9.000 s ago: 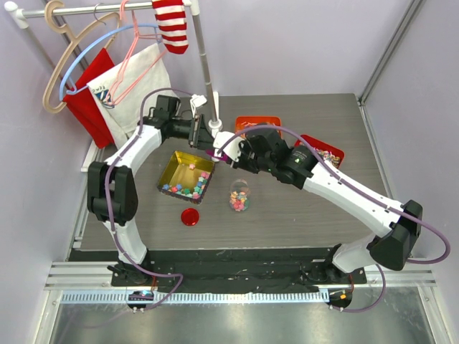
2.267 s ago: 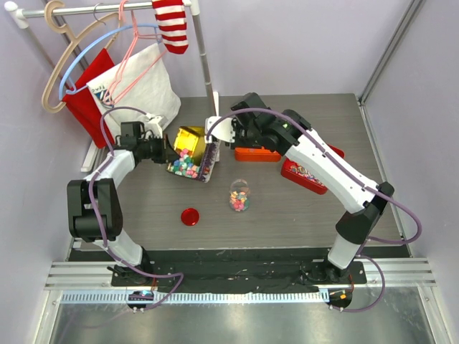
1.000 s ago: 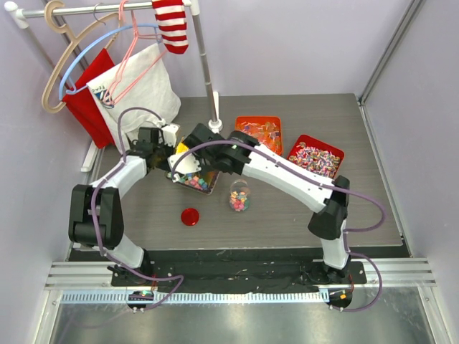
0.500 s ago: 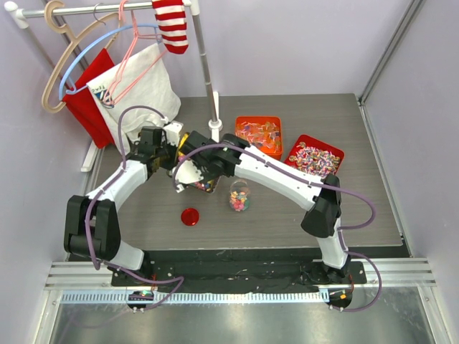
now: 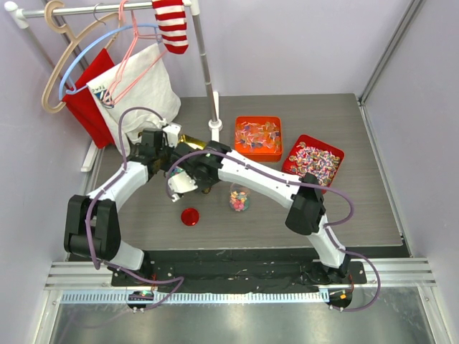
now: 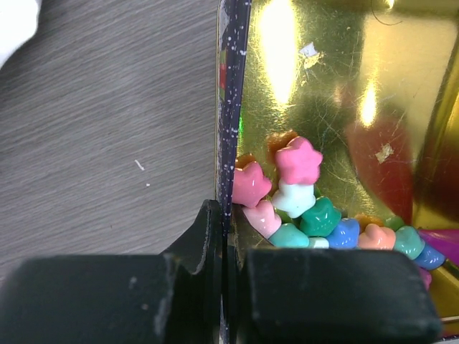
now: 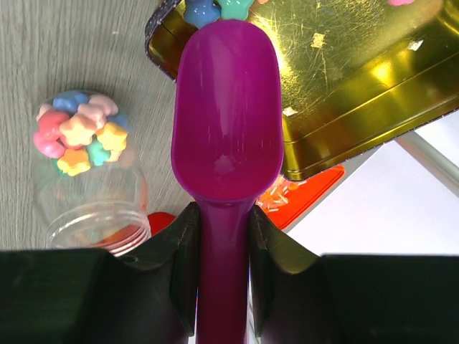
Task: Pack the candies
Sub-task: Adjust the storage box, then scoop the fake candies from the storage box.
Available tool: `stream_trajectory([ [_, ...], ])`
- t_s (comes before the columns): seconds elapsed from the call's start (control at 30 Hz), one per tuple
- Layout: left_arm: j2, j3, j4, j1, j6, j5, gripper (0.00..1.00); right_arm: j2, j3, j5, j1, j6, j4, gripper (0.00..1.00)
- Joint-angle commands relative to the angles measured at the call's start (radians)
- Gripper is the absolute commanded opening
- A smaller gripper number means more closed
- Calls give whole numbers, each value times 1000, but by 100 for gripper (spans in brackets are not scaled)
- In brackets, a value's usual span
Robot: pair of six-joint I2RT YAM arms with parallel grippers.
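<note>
The grey wood-grain surface (image 5: 358,208) carries everything. At its far left hangs a white bag (image 5: 147,86) with a dark blue emblem whose lettering is too small to read. Far right of centre sit an orange tin (image 5: 258,155) and a red tin (image 5: 290,162), both filled with wrapped sweets.

Left of centre, a gold tin (image 6: 337,86) is tipped on a slant. The left tool (image 6: 228,247) is pinched tight on its speckled side wall, one finger outside and one inside.

A clear jar (image 5: 239,195) stands just near and to the right of that tin, its mouth open, with a small heap of candies (image 7: 75,132) in it.

The right tool (image 7: 222,236) is partly closed around the handle of a purple scoop (image 7: 226,107). The scoop's long axis runs straight out from the fingers, its empty bowl faces up, and its tip is at the tin's corner.

A round red lid (image 5: 189,216) lies flat, near and to the left of the jar.

Most candies (image 6: 301,208) are in the gold tin: star-shaped pieces in pink, white, green, blue and orange. They are bunched in a row along its low side, against the gripped wall.
</note>
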Motion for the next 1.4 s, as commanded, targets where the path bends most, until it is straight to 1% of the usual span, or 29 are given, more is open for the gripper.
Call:
stream_trajectory([
  [0.0, -68, 14, 106, 0, -53, 17, 0, 65, 91, 7, 9, 34, -53, 1],
  [0.13, -68, 4, 107, 0, -58, 17, 0, 93, 151, 99, 10, 62, -30, 1],
  [0.23, -67, -2, 108, 0, -56, 16, 0, 81, 152, 104, 12, 59, -16, 1],
  [0.4, -64, -2, 111, 0, -59, 16, 0, 86, 129, 9, 15, 108, -68, 1],
  [0.47, -65, -1, 111, 0, -64, 8, 0, 102, 135, -32, 18, 161, -71, 1],
  [0.7, -62, 4, 100, 0, -93, -27, 0, 181, 263, -129, 16, 330, -74, 1],
  [0.9, -62, 10, 84, 0, -100, -22, 0, 204, 266, -129, 18, 430, -8, 1],
  [0.93, -62, 8, 80, -1, -125, -18, 0, 202, 260, -124, 18, 442, 14, 1],
  [1.03, -62, 7, 75, 0, -131, -10, 0, 214, 249, -112, 18, 491, 47, 1],
  [1.1, -62, 7, 69, 0, -136, -6, 0, 216, 251, -106, 13, 504, 59, 1],
  [1.37, -58, 22, 37, 2, -146, 108, 0, 247, 284, -187, -48, 533, 85, 1],
])
